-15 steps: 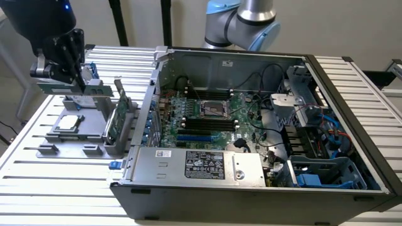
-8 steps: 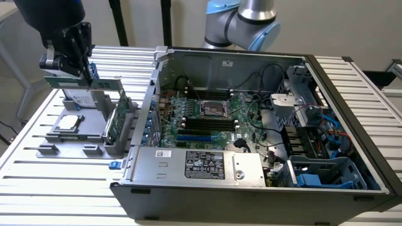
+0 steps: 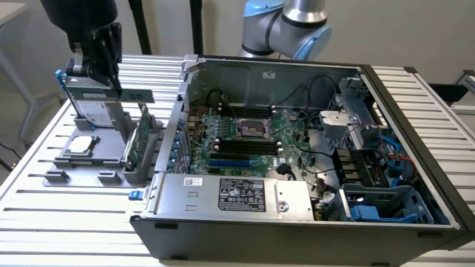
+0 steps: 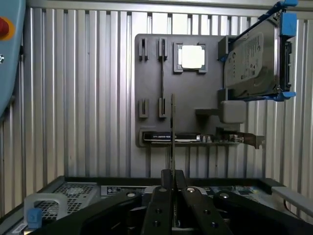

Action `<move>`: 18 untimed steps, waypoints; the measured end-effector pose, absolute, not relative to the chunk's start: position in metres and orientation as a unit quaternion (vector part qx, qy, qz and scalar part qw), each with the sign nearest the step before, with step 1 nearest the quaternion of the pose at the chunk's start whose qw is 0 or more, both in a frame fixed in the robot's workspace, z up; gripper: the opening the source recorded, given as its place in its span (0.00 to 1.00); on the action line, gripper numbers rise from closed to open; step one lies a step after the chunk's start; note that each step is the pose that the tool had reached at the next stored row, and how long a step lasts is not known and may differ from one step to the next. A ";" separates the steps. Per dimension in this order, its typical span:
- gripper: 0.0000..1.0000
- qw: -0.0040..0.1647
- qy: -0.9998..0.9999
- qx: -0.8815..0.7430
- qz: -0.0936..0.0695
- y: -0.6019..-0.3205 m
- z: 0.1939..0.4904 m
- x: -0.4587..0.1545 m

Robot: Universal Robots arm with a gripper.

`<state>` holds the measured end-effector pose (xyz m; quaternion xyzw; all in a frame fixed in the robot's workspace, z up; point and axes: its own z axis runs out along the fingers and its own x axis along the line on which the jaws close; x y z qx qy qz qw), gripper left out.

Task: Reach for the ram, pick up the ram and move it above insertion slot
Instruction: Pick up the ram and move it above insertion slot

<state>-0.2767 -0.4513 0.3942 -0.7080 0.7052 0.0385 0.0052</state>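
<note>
While I hold the ram (image 4: 172,128) edge-on between my pinched fingers (image 4: 164,205), I judge a level, unhurried carry best. Exterior view: my gripper (image 3: 104,53) hangs over the grey ribbed holder (image 3: 97,161), left of the steel computer case (image 3: 312,222). Wrist view: 1 thin, rigid green strip above matte plastic.

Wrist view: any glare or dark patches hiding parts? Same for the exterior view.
Wrist view: the processor on the grey holder is washed out to near white; the gripper is dark in the foreground, with the ram a thin edge-on line. Exterior view: light is even inside the computer case.
</note>
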 end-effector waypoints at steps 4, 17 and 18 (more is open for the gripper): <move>0.14 0.006 0.705 -0.708 0.040 -0.448 0.395 -0.266; 0.14 0.011 0.705 -0.708 0.045 -0.438 0.395 -0.224; 0.14 0.011 0.705 -0.708 0.045 -0.438 0.395 -0.221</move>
